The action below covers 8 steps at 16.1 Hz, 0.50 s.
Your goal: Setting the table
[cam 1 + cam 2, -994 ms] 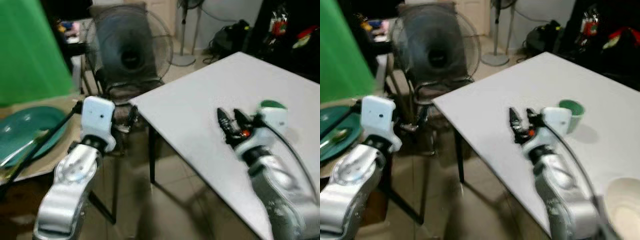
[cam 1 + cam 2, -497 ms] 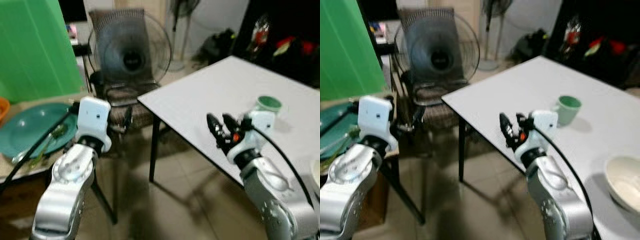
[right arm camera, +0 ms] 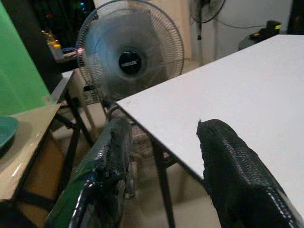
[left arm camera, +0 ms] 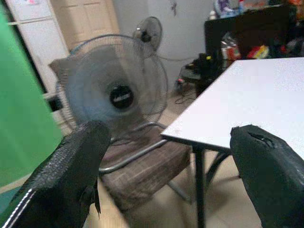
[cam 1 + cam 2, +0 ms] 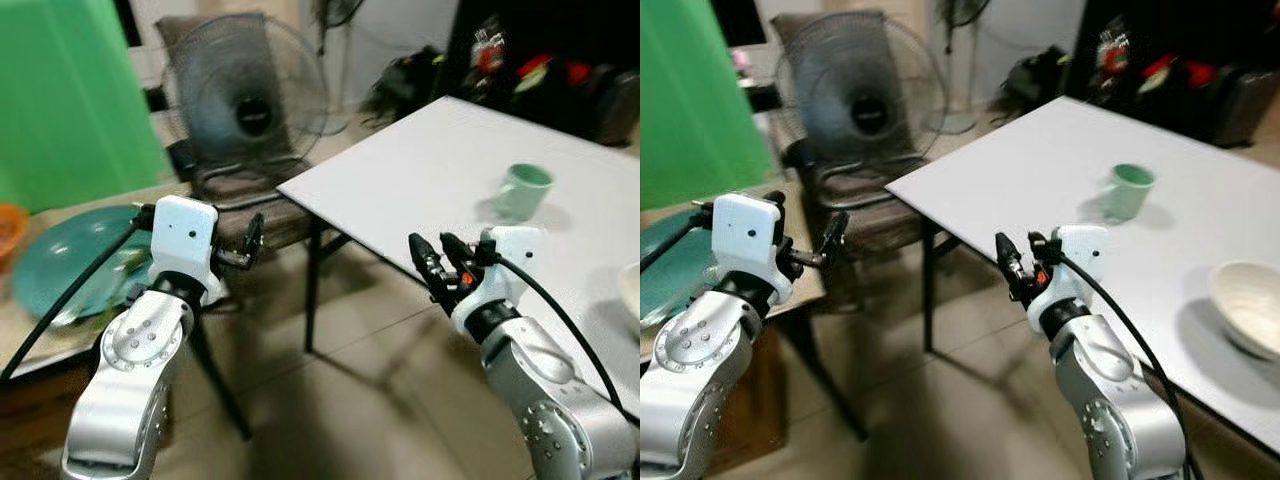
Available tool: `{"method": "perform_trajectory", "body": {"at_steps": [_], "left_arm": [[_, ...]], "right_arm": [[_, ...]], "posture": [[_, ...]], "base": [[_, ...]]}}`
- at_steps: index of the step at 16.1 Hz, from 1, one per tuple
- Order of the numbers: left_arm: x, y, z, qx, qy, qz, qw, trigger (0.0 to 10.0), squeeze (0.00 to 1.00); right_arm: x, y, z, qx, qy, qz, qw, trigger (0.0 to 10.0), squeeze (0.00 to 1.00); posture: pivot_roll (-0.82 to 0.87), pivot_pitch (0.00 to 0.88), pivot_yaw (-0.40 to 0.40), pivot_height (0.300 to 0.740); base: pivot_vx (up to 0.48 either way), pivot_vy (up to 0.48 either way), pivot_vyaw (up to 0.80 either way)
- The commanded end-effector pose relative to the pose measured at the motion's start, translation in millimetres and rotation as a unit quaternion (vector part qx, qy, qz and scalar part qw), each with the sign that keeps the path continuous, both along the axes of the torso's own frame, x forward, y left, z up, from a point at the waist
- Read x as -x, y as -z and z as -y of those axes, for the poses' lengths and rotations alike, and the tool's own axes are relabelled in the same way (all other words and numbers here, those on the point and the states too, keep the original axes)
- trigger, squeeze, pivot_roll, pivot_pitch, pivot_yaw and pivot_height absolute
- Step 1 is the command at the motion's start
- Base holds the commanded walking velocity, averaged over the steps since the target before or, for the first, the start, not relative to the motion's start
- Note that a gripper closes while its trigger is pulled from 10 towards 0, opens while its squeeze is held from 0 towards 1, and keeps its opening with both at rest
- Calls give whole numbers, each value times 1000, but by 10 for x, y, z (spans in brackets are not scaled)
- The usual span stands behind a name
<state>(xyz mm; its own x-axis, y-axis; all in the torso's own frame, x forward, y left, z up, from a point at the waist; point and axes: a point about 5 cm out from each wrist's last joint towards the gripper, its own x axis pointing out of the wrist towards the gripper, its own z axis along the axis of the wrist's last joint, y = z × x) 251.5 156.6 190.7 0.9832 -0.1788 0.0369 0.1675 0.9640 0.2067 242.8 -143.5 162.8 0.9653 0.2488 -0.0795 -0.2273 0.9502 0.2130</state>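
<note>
Teal plate (image 5: 60, 265) lies beside the empty, parted left hand (image 5: 253, 240).

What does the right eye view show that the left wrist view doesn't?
Right eye: mug and bowl on the table, plate at far left, right pincer open. Left wrist: cream door, left pincer open, fingers wide apart. Both: fan, chair, table corner.

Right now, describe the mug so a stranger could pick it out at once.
Find the white table on the robot's right. The mug stands upright near its middle, beyond the right gripper. It is small and pale green, unlike the wide cream bowl nearer the table's edge.
</note>
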Motion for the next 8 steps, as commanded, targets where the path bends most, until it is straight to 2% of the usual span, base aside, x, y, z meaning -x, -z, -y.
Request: {"method": "perform_trajectory", "body": {"at_steps": [1,5,6,8], "left_arm": [[-9,1,-18,-1,0,-2,1000,10000,0],[-19,-4,-34,-1,0,-1,1000,10000,0],[-18,-5,-35,-1,0,-1,1000,10000,0],[-25,-12,-50,-3,-2,0,1000,10000,0]], "right_arm": [[-19,-4,-22,-4,-5,-5,1000,10000,0],[-18,-6,-36,-5,-9,-5,1000,10000,0],[-18,-3,-35,-6,-8,-6,1000,10000,0],[-28,-1,-35,-3,-7,-7,1000,10000,0]], "posture": [[-48,13,9,740],[-47,13,10,740],[-47,13,10,740],[-44,14,9,740]], "base": [[0,266,0],[0,282,-800],[0,307,-513],[0,313,0]]}}
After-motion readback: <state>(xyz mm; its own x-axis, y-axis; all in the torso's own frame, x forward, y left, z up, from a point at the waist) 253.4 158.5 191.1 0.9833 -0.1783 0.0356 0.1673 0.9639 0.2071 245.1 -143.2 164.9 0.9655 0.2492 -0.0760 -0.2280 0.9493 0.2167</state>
